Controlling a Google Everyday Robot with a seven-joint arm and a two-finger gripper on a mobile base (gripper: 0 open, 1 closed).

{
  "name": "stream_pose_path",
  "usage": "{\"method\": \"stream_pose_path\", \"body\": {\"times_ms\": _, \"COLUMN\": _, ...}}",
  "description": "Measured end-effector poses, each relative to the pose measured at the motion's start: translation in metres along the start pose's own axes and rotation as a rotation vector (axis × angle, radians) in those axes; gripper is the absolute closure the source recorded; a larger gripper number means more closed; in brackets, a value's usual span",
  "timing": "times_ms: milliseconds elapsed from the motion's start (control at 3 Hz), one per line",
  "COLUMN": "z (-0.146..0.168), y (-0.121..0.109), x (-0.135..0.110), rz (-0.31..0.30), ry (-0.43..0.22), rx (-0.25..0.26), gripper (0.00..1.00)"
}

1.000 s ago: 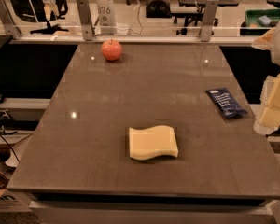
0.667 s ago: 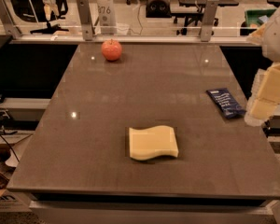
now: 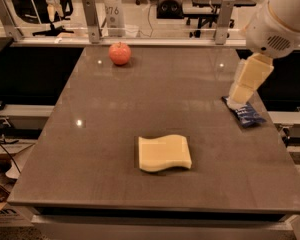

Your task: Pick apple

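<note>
apple (image 3: 120, 53): one, small, round, red-orange, stem dimple up. stands alone left of centre on the desk (image 3: 90, 134), close to the back edge, touching nothing else.

hand (image 3: 238, 100): cream-coloured, blocky, hanging tip-down from a white arm (image 3: 280, 21) that comes in from the upper right. it sits over the right side of the desk, with its tip above or against the far end of the wrapper; which of the two i cannot tell. whether the hand is apart or together i cannot tell either. it is well apart from the apple, with most of the desk's width between them.

wrapper (image 3: 247, 115): dark blue snack wrapper, flat, near the right edge, lying at a slant.

sponge (image 3: 164, 153): pale yellow, rectangular, wavy edges. lies flat in the middle of the near half, apart from the other items.

desk: brown-grey top, glossy, with small light reflections. metal posts (image 3: 91, 20) stand along its back edge.
</note>
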State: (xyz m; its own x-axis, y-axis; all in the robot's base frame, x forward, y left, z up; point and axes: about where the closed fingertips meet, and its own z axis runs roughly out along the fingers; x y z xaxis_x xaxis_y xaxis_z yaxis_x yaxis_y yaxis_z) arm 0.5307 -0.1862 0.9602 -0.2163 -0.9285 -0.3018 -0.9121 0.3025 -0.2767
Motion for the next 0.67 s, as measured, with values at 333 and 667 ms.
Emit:
{"method": "stream_pose_path", "body": {"times_ms": 333, "z": 0.027, "y": -0.038, "x": -0.013, "rz": 0.021, "ry": -0.048, "rx": -0.004, "gripper": 0.00}}
{"method": "stream_pose_path", "body": {"times_ms": 667, "z": 0.045, "y": -0.070, "x": -0.028, "rz": 0.048, "ry": -0.088, "rx": 0.015, "gripper": 0.00}}
